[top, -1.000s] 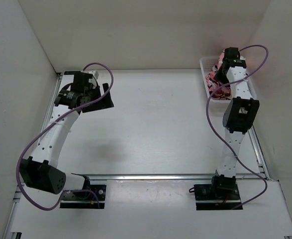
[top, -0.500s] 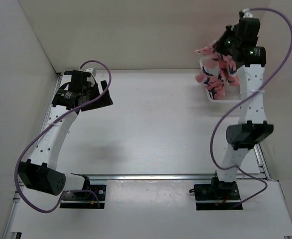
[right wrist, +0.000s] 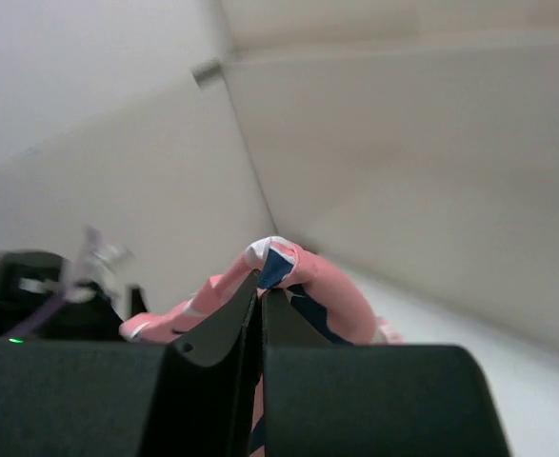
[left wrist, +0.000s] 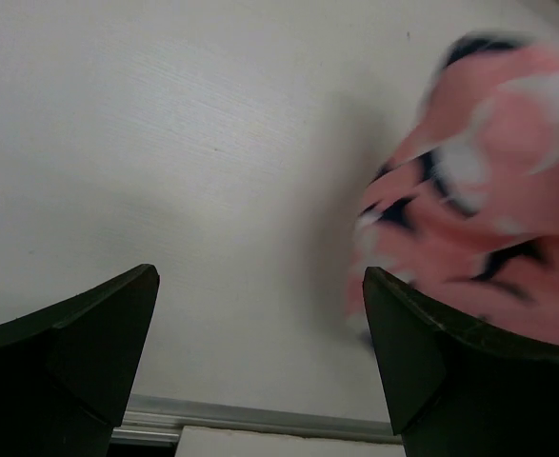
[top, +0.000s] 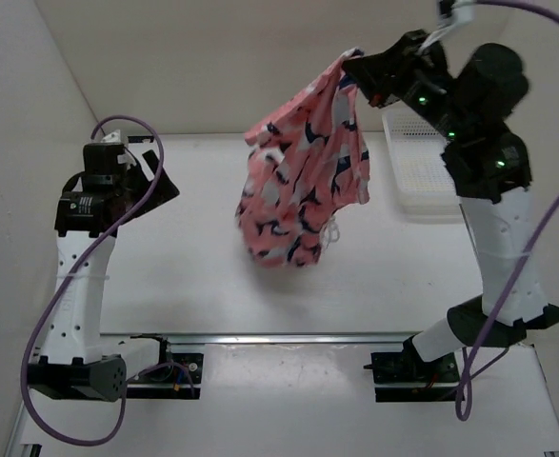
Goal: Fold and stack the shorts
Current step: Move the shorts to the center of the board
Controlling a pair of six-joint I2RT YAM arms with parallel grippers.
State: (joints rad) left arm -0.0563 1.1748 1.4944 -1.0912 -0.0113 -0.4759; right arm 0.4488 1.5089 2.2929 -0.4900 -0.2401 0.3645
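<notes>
Top external view: the shorts point(top: 303, 181) hang in the air over the middle of the worktop point(top: 193, 267), pinched at one upper edge and drooping in a crumpled bundle below the raised right arm. The white mesh basket point(top: 422, 205) sits at the far right, well apart from the cloth. On the right wrist camera, the right fingers point(right wrist: 212, 333) are pressed together with only a small tuft of pink and navy fabric between them. The left fingers point(left wrist: 79, 343) stand wide apart with nothing between them, well above the worktop, and the cloth shows blurred just beyond them.

The hold looks thin. With so little fabric in the pinch, a quick swing or a jerk could let the shorts slide free and drop in a heap. The blur suggests the cloth is swaying, so the left arm may close on air or take a double layer. Set down bunched like this, the legs would probably land twisted, which makes a clean fold harder.
</notes>
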